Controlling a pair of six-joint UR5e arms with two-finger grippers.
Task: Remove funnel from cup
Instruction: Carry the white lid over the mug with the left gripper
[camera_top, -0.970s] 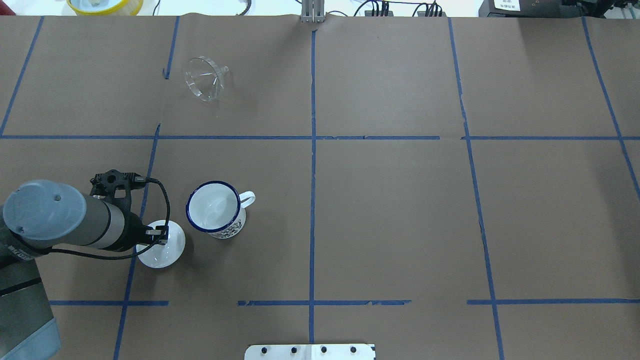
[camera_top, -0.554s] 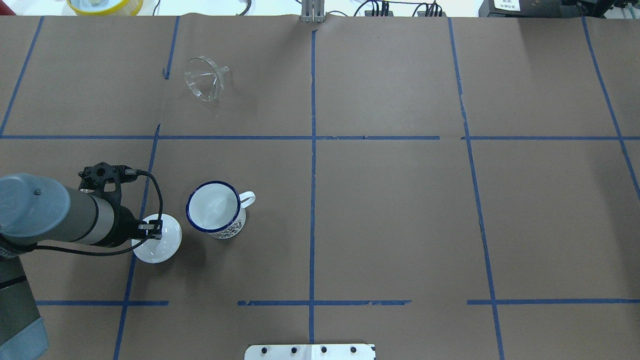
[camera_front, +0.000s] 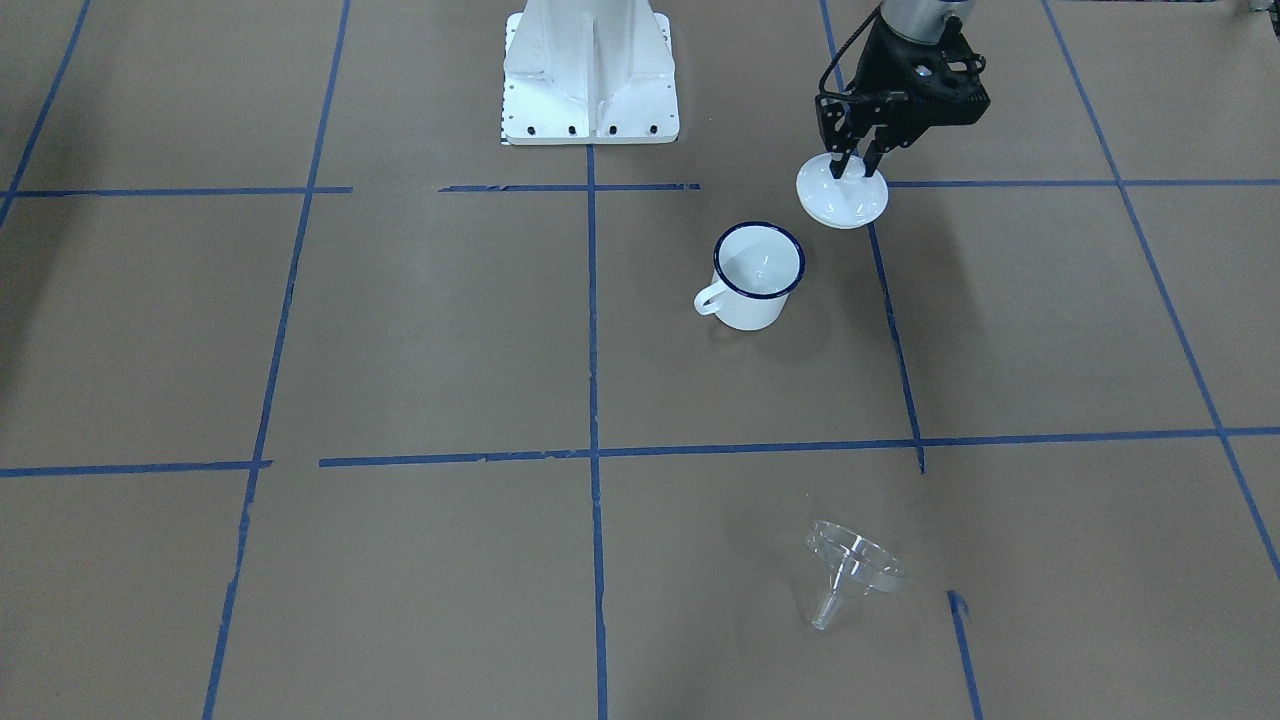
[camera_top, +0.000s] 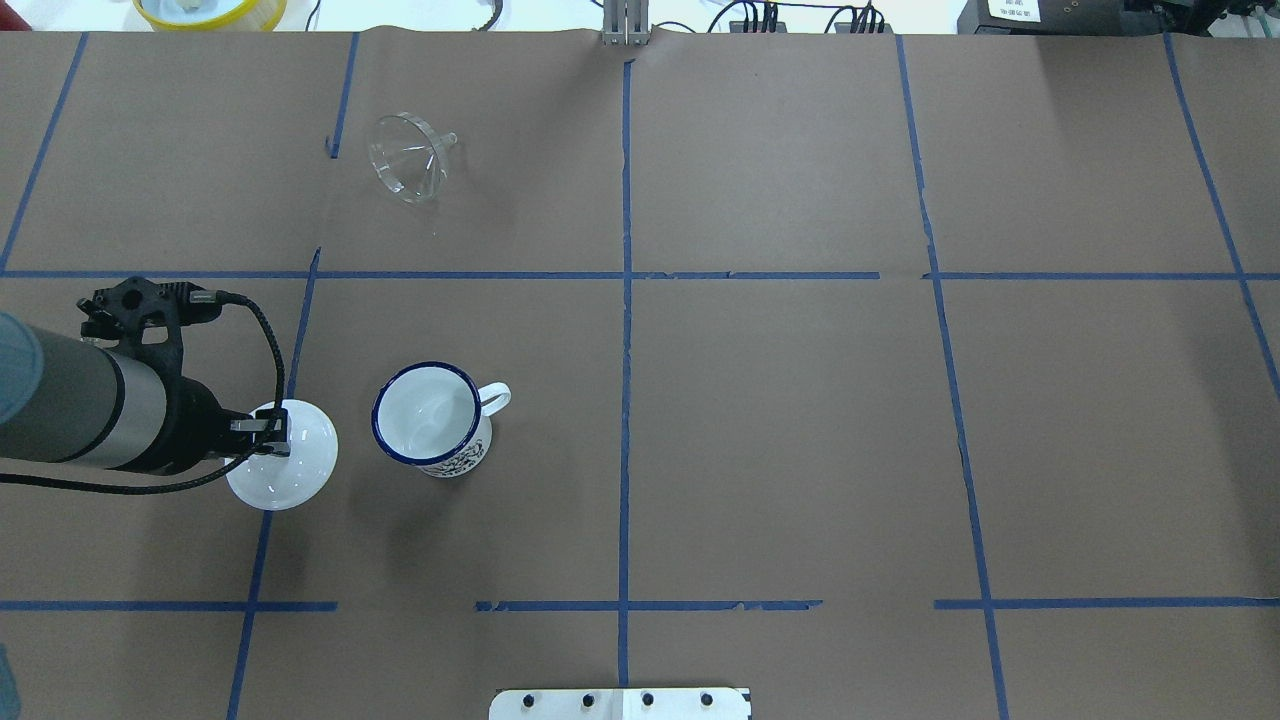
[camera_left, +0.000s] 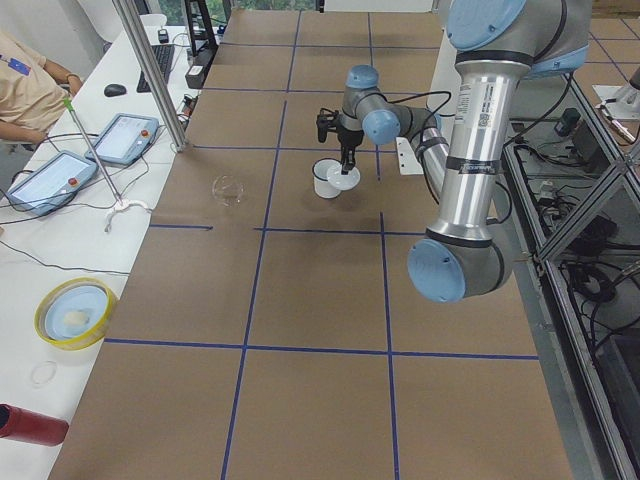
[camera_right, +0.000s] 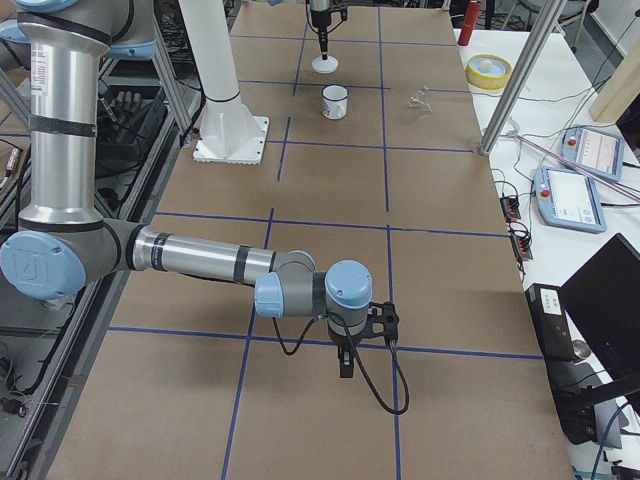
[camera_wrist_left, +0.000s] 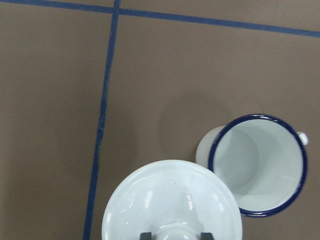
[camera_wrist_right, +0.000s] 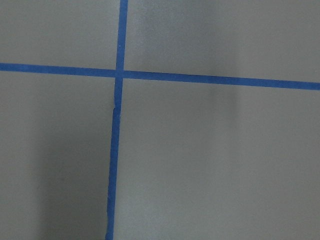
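Note:
The clear funnel lies on its side on the brown paper at the far left, well away from the cup; it also shows in the front view. The cup, a white mug with a dark blue rim, stands upright and empty. My left gripper is shut on the knob of a white round lid and holds it above the table, just left of the cup. My right gripper shows only in the right side view, over bare paper; it is empty, but I cannot tell whether it is open.
The white robot base plate stands at the near table edge. A yellow-rimmed bowl and cables lie beyond the far edge. Blue tape lines cross the brown paper.
My left arm has moved up, lifting the white lid higher above the table. The cup and funnel have not moved.

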